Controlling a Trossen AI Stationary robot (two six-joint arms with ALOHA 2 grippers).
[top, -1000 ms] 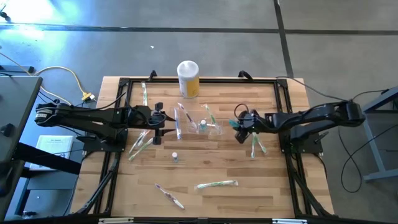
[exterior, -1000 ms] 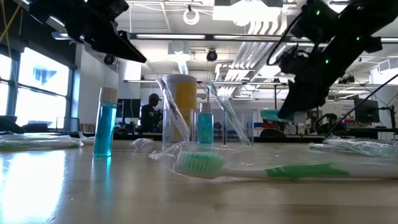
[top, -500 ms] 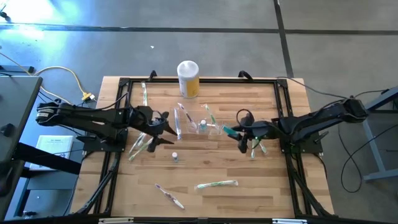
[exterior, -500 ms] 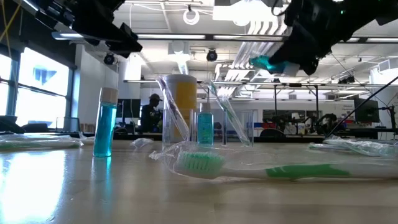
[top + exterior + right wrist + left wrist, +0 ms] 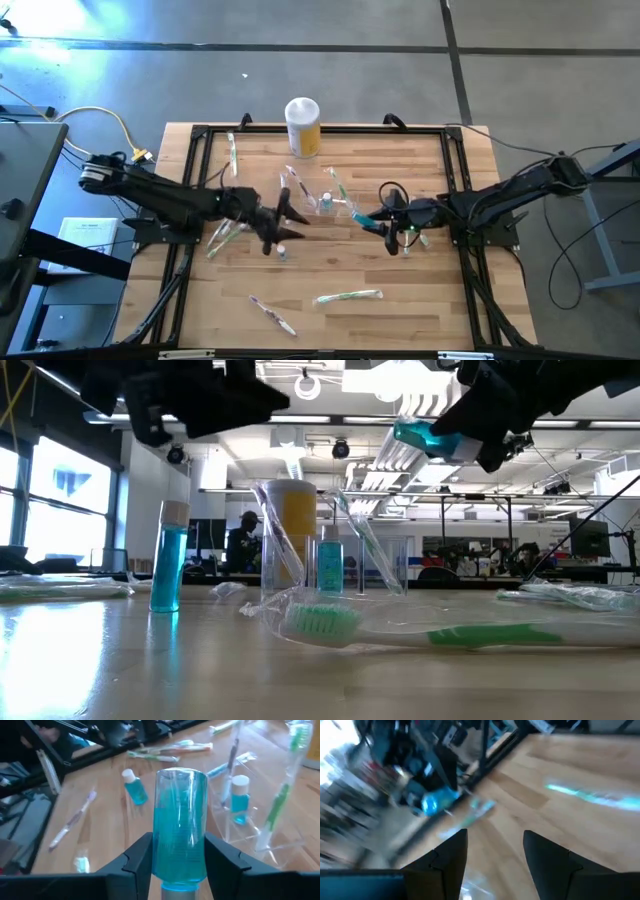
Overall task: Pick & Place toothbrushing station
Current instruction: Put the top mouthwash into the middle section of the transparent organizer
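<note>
Here, at the table's left, the left arm reaches in toward the middle. The left gripper (image 5: 283,221) hangs over the wood with its two fingers (image 5: 451,855) spread apart and nothing between them. Just under it stands a small blue bottle (image 5: 282,251) with a pale cap, upright on the table (image 5: 330,270); in the low view this bottle (image 5: 169,556) shows as a tall blue tube at the left.

Near the front edge lie two wrapped toothbrushes: a pinkish one (image 5: 272,313) and, to its right, a green one (image 5: 349,296), flat on the wood.

At the back edge stands a yellow canister (image 5: 302,125) with a white top.

At centre sits the clear holder (image 5: 322,203). Wrapped brushes lean in it, and a second small blue bottle (image 5: 240,800) stands upright inside.

Right of the holder, the right gripper (image 5: 373,219) is clamped on a teal bottle (image 5: 180,837), held lengthwise between the fingers and lifted off the table. In the low view the teal bottle (image 5: 428,440) is high above the tabletop, tilted.
</note>
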